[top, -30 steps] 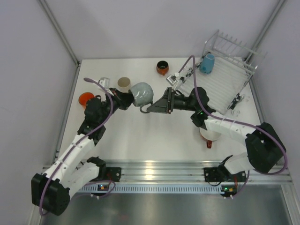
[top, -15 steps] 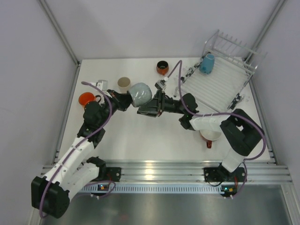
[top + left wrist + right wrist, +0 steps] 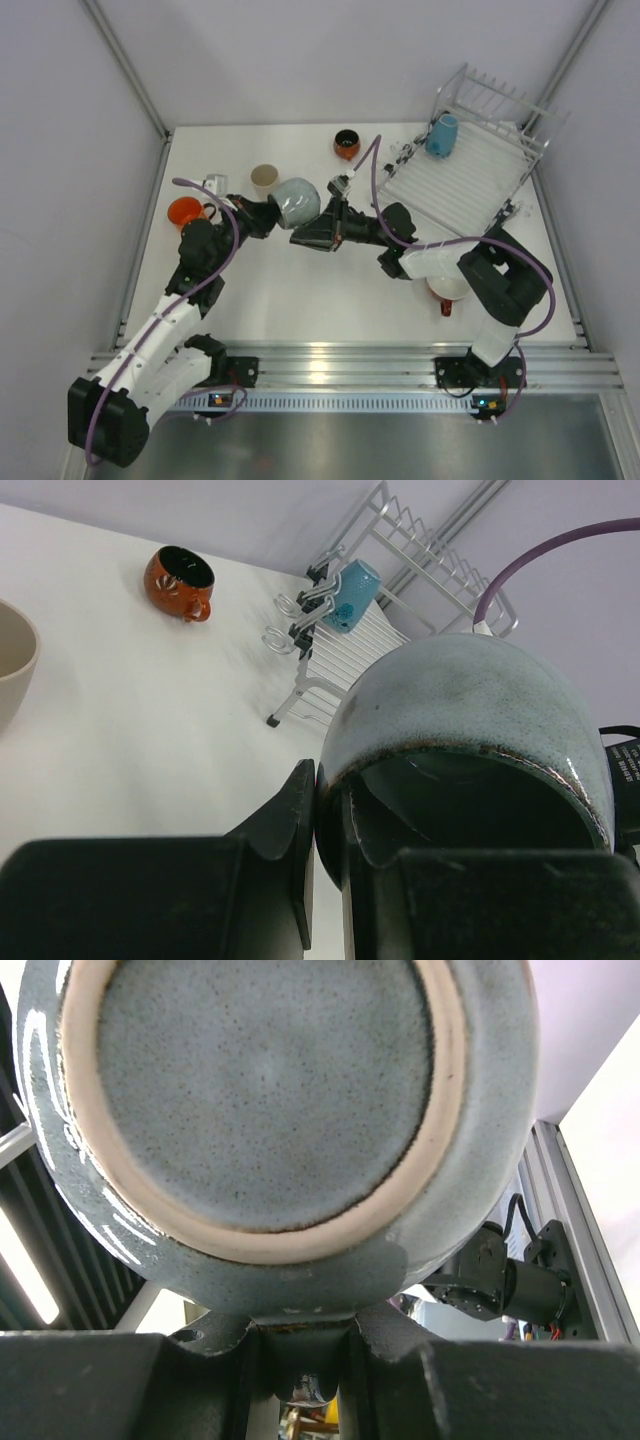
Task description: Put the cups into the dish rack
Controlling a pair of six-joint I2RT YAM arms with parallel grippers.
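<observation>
Top external: one grey mug [image 3: 299, 200], aloft over the tabletop [image 3: 300, 290] between the arms, well apart from the dish rack [image 3: 470, 180]. The left fingers [image 3: 290, 810] are clenched on its rim. The right fingers [image 3: 225, 1360] flank its handle and grip it. We would free the left only once the right holds firm.

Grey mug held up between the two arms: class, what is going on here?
The left gripper pinches the grey mug by its rim, off the table, while the right gripper has its fingers against both sides of the handle: a handover. One blue cup sits in the dish rack; the orange cup, beige cup, dark cup and red mug are on the table.
</observation>
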